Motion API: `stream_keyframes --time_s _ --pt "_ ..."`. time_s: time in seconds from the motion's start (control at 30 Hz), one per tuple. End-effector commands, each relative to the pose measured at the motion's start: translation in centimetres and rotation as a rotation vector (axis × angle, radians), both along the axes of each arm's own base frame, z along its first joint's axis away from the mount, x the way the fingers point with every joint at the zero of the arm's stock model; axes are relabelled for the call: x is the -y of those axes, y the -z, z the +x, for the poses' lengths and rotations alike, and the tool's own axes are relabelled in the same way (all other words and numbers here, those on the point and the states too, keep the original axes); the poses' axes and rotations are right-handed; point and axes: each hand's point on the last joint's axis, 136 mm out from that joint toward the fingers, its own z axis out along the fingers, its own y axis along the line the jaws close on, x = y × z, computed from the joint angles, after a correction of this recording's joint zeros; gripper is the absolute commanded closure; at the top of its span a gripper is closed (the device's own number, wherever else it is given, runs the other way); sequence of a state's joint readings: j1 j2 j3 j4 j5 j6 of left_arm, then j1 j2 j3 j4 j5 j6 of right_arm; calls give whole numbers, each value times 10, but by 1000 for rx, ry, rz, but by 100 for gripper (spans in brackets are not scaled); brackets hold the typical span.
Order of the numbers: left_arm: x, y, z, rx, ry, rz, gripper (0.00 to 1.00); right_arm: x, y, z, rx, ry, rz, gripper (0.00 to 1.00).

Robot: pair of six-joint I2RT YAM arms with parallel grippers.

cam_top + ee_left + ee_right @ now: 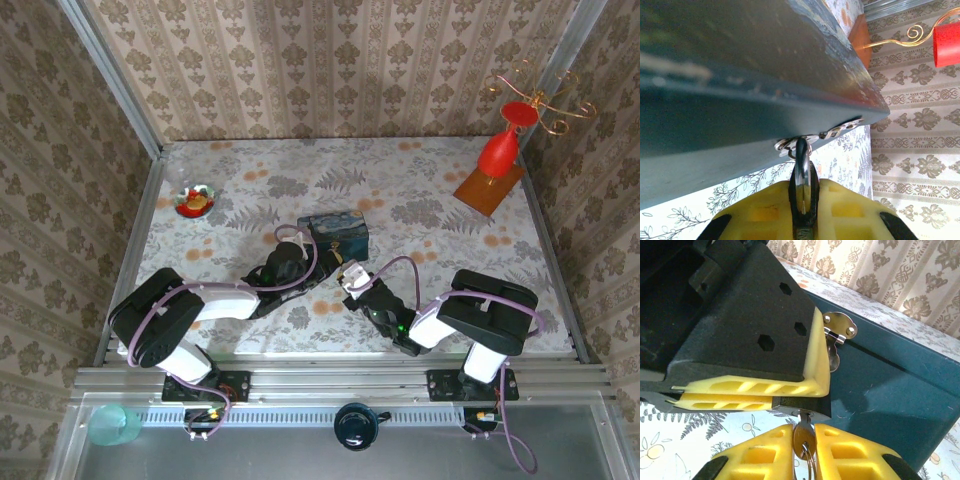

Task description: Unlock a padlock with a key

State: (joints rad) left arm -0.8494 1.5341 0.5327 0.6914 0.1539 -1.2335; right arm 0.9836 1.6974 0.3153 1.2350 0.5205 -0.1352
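My left gripper (805, 186) is shut on the padlock (802, 167), a small dark body whose silvery shackle runs up through the metal hasp (800, 144) of the blue tin (740, 75). In the right wrist view the padlock (802, 406) sits between the left gripper's yellow fingers (755, 387), keyhole facing me. The key (804, 440), on a wire ring, is pushed into that keyhole. My right gripper (804, 429) is closing on the key's head. From above, the left gripper (316, 263) and right gripper (350, 280) meet just in front of the tin (338, 230).
A red candle-like stand with gold wire arms (505, 150) on an orange base occupies the back right corner. A small red ornament (193, 201) lies at the back left. Wallpapered walls enclose the floral table (440, 230) on three sides.
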Motion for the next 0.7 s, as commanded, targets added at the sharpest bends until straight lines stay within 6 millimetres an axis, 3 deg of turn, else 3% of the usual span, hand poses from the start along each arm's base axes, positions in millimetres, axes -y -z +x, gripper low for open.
stream_keyframes --time_s 0.0,0.23,0.43,0.67 --pt "8 -26 4 71 20 -61 100 3 -25 8 20 73 150 82" --pt "7 -22 6 69 17 -43 100 -2 -33 7 -109 84 335 84" --pt "8 -16 14 80 5 11 100 -1 -23 -3 -342 58 596 87" --pt "17 -26 17 95 25 9 100 7 -10 -8 -399 88 611 88"
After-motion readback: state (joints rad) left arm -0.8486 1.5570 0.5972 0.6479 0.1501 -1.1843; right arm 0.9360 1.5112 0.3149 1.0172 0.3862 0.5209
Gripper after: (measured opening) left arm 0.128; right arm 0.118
